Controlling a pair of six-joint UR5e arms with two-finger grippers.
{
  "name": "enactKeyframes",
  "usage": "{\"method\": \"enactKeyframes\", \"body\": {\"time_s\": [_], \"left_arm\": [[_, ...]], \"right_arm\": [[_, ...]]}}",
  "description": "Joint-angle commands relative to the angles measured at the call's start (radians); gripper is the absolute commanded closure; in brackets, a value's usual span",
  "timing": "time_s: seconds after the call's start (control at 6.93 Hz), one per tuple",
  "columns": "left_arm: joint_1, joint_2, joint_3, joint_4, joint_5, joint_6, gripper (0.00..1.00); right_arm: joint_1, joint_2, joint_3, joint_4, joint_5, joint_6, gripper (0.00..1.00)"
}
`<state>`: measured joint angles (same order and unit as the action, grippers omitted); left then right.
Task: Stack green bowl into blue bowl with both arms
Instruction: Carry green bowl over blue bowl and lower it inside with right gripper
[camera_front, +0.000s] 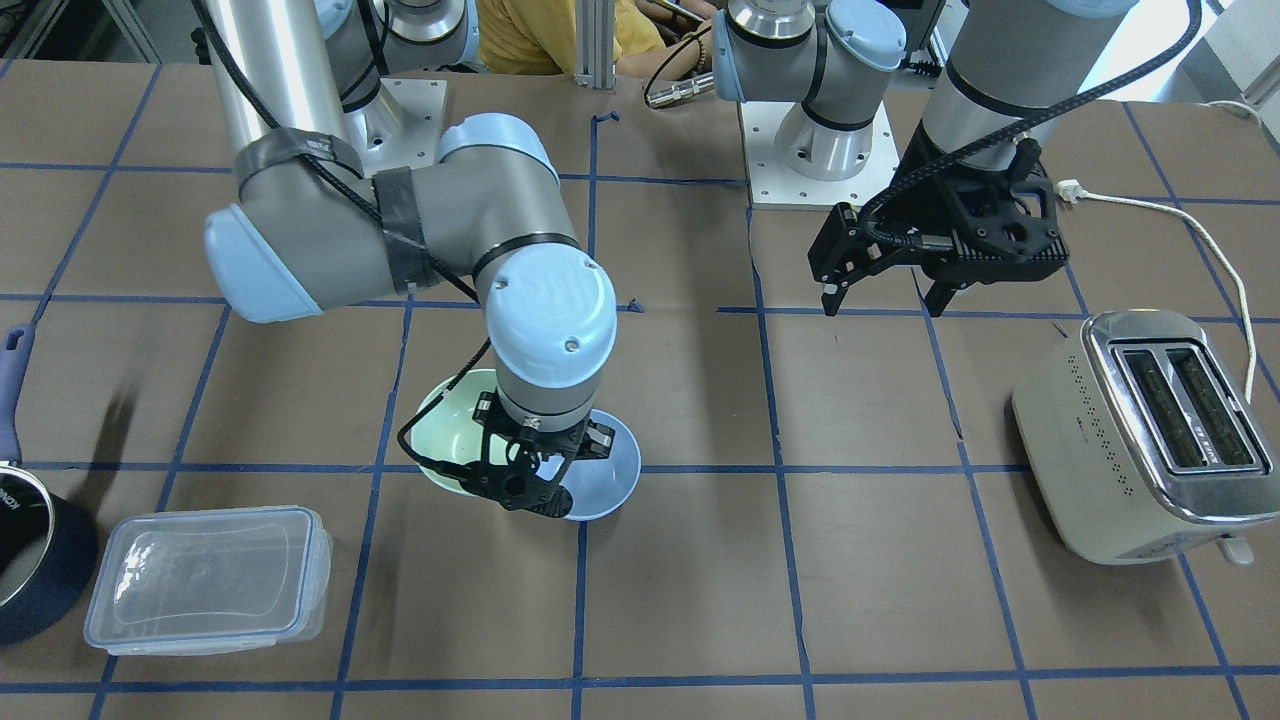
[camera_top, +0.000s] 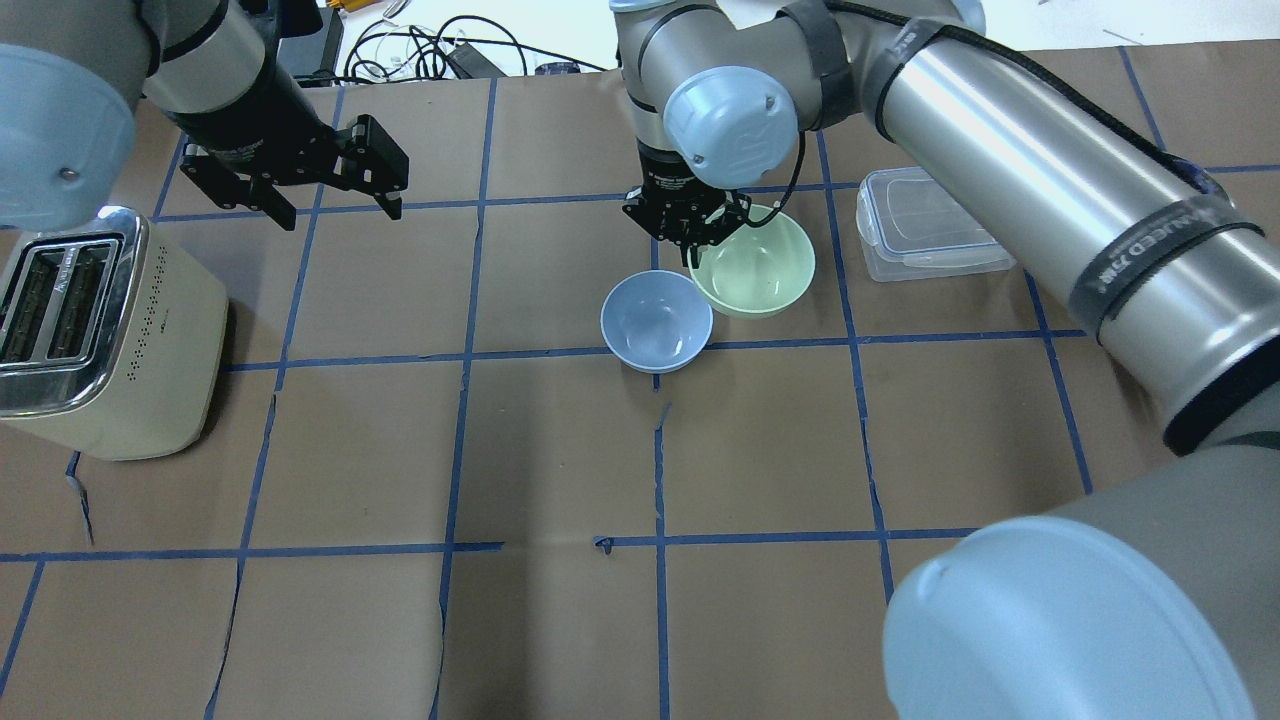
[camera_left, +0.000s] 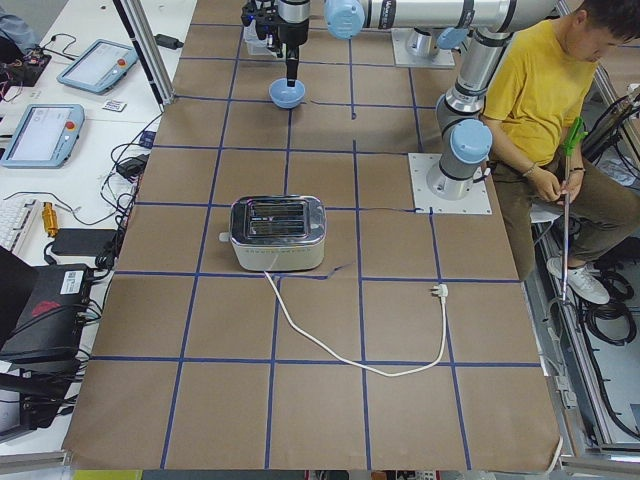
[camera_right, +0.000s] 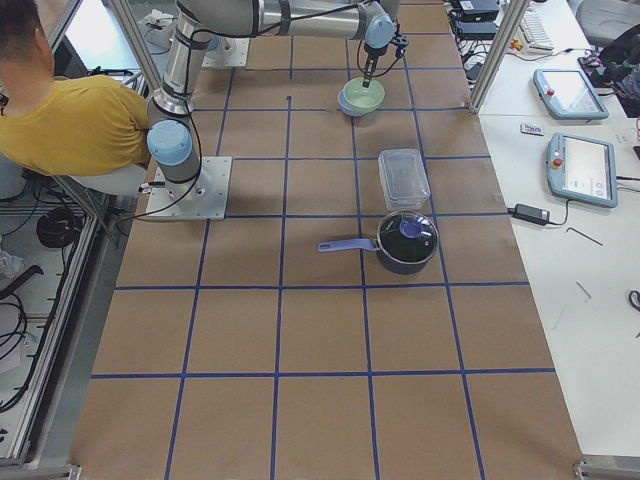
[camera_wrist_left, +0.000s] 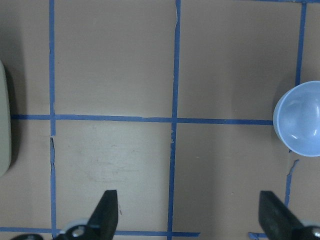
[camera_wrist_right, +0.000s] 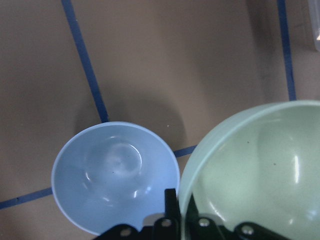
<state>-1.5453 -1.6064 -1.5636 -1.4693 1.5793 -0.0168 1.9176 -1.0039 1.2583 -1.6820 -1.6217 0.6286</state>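
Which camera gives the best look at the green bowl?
Overhead exterior: nearly the whole green bowl shows, only its rim edge under the right gripper. The right wrist view crops it, front-facing hides most behind the right arm, exterior right shows it tiny, the others miss it.

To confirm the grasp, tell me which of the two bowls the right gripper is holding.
The green bowl: the right gripper pinches its rim. The blue bowl sits free beside it, with no gripper on it.
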Motion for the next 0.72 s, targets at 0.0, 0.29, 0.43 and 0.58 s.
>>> {"method": "enactKeyframes", "body": {"time_s": [0.0,0.29,0.43,0.58], "left_arm": [[0.001,-0.013,0.008,0.035,-0.007,-0.006,0.00],[0.001,-0.021,0.023,0.032,-0.005,-0.005,0.00],[0.001,-0.021,0.024,0.035,-0.005,-0.006,0.00],[0.001,-0.020,0.019,0.029,-0.002,-0.006,0.00]], "right_arm": [[0.044,0.051,-0.028,-0.016,-0.001,0.111,1.00],[0.066,0.103,-0.100,-0.027,0.008,0.177,1.00],[0.069,0.122,-0.126,-0.025,0.011,0.190,1.00],[0.078,0.134,-0.128,-0.028,0.009,0.209,1.00]]}}
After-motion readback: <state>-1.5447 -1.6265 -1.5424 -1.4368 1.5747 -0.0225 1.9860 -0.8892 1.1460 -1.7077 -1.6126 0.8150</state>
